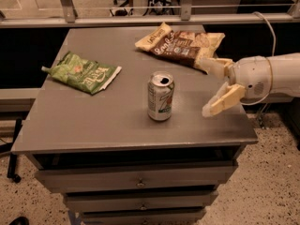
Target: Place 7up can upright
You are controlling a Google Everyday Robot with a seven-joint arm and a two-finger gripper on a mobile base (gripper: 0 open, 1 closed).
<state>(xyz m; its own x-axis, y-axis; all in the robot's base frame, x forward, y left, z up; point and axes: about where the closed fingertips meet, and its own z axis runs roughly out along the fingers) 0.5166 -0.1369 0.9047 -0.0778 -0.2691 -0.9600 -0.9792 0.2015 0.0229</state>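
Note:
The 7up can (161, 96) stands upright on the grey tabletop (93, 121), near the middle and a little toward the front. Its silver top with the open mouth faces up. My gripper (209, 84) is to the right of the can, apart from it, near the table's right edge. Its two pale fingers are spread wide, one (213, 65) toward the back and one (224, 101) toward the front, with nothing between them.
A green crinkled snack bag (83, 72) lies at the left of the table. A brown and yellow chip bag (180, 44) lies at the back right, close behind my gripper. Drawers (136, 182) sit under the tabletop. A metal rail (140, 18) runs behind the table.

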